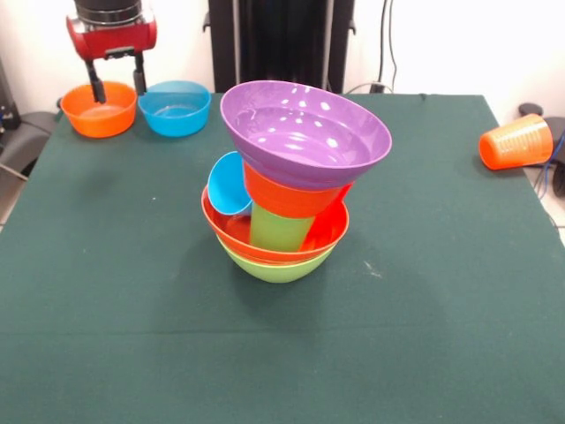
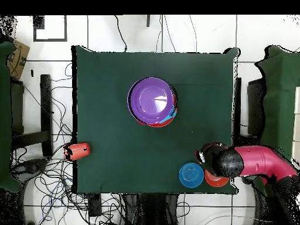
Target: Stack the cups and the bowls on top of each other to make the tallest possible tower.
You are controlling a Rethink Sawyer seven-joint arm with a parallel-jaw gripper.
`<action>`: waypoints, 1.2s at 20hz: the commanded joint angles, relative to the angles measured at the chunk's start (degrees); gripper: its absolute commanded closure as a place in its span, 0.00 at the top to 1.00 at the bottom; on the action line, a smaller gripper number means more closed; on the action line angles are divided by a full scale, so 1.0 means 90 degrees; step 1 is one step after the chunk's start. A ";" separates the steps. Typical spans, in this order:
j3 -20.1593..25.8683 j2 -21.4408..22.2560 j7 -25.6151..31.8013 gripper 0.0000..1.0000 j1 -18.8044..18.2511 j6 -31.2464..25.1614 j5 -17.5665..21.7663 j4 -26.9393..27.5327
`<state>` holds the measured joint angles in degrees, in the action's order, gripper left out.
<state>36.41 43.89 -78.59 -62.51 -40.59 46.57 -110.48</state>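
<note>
Front view: gripper [image 1: 116,86] hangs in front of the small orange bowl [image 1: 99,109] at the far left, fingers spread, holding nothing; probably lining up a pick. Blue bowl [image 1: 176,107] touches it on the right. The tower [image 1: 291,181] stands mid-table: green bowl [image 1: 275,268] as base, orange-red bowl [image 1: 265,243], cups wedged inside, purple bowl [image 1: 305,132] tilted on top. It looks unsteady. Orange cup [image 1: 516,141] lies tipped at the far right edge.

Overhead view: the purple bowl hides the tower's layers, and the arm [image 2: 252,162] covers the fingers, but it shows the tower centred on the table [image 2: 105,105].

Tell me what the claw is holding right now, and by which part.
Nothing. The claw hangs open above the table near the small orange bowl, its fingers apart, gripping nothing.
</note>
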 commanded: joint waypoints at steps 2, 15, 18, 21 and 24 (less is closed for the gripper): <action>-0.0860 -0.0052 -0.1553 1.00 0.0719 0.1008 0.0299 -0.0693; -0.1582 -0.0460 -0.2100 1.00 0.1499 0.1243 0.0268 -0.0064; -0.1654 -0.0464 -0.2091 1.00 0.1557 0.1277 0.0231 -0.0043; -0.1783 -0.0400 -0.2183 1.00 0.1662 0.1372 0.0210 -0.0112; -0.1991 -0.0428 -0.2275 1.00 0.1766 0.1477 0.0256 -0.0079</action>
<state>22.83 43.26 -89.91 -49.94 -31.43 46.56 -112.67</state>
